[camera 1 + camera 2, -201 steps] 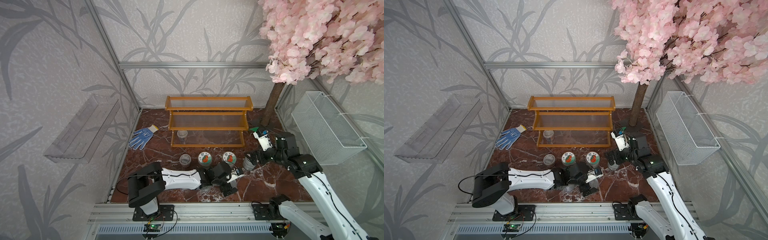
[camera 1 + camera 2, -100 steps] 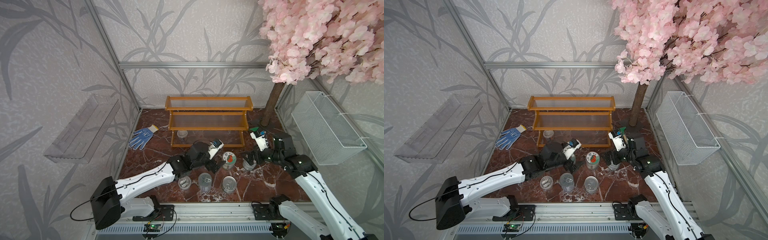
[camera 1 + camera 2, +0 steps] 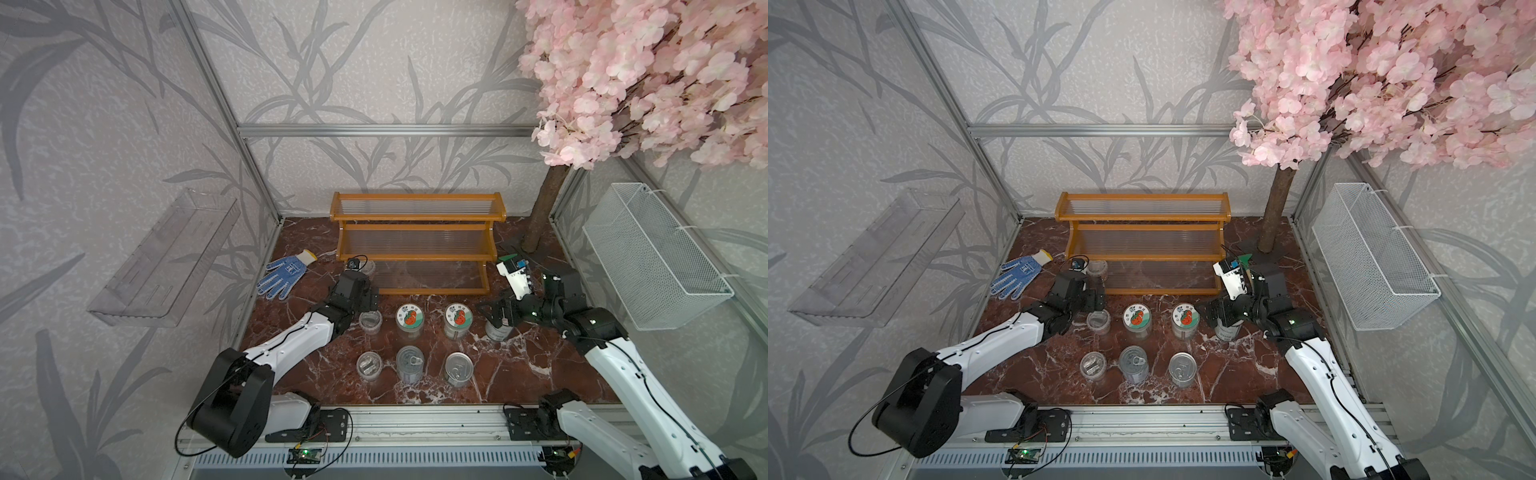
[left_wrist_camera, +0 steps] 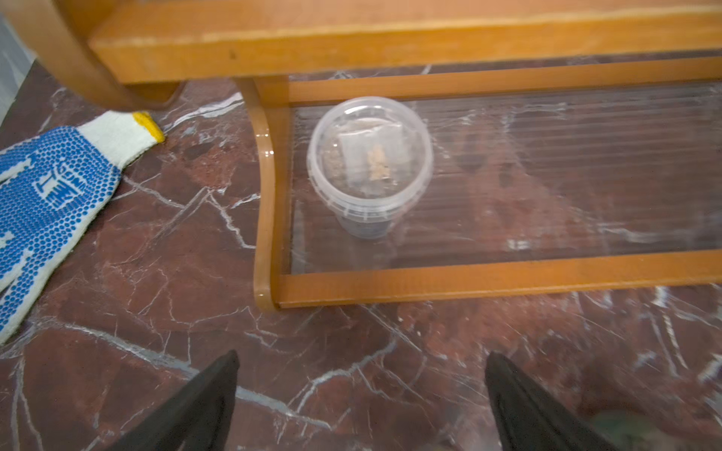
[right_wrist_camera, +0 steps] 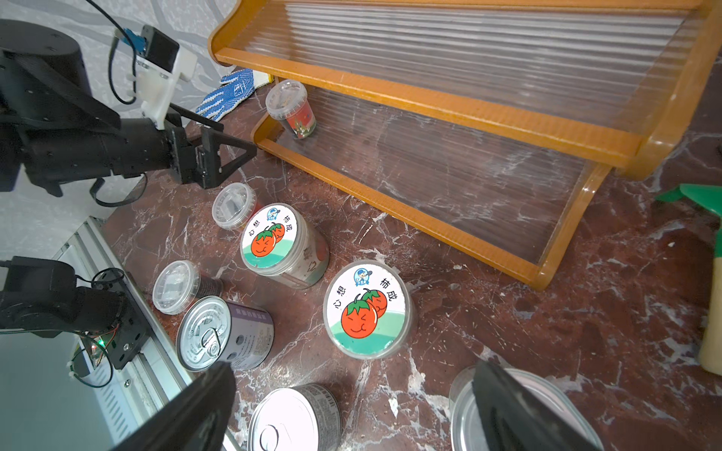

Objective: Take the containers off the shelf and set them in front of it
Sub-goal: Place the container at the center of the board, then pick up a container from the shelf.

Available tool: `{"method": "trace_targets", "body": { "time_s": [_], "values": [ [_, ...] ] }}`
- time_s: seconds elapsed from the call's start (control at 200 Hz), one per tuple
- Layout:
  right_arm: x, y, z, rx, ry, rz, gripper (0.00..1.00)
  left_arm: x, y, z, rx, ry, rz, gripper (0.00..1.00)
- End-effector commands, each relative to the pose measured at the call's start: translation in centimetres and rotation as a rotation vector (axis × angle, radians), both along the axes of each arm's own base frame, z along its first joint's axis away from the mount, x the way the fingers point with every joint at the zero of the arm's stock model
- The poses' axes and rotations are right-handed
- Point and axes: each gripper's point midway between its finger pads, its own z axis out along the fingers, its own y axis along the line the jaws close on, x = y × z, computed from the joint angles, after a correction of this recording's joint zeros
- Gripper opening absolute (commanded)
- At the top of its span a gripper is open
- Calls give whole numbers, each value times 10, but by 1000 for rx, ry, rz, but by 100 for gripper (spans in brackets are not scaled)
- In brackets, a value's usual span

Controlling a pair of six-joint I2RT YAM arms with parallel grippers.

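Left claw (image 4: 361, 363) advanced; seven containers (image 3: 409, 320) down, one shelved.

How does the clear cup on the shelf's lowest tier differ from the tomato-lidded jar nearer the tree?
The clear cup stands on the lowest tier of the shelf; the tomato-lidded jar stands on the marble in front of it. The cup's lid is see-through, the jar's bears printed tomatoes. The jar looks wider than the cup. Both are round and stand upright.

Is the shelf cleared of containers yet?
No: one clear plastic cup stands on the bottom tier of the shelf, near its end post, and the open left gripper is short of it.
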Motion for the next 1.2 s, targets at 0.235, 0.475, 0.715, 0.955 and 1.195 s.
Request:
{"method": "trace_targets", "body": {
  "time_s": [0.235,0.475,0.715,0.955,1.195],
  "values": [
    [10,1,2,-18,-29,2,99,63,-19,9,-13,-98,-57,100],
    [10,-1,-1,-29,-35,-10,99,81,-20,2,-24,-75,-66,100],
    [12,-2,-1,-34,-39,-17,99,94,-22,-13,-14,-16,-83,100],
    [15,-2,-1,-37,-41,-17,99,105,-22,-14,-16,-18,-102,96],
    [18,-1,-1,-36,-41,-18,99,112,-23,-18,-27,-14,-116,90]
  ]
}}
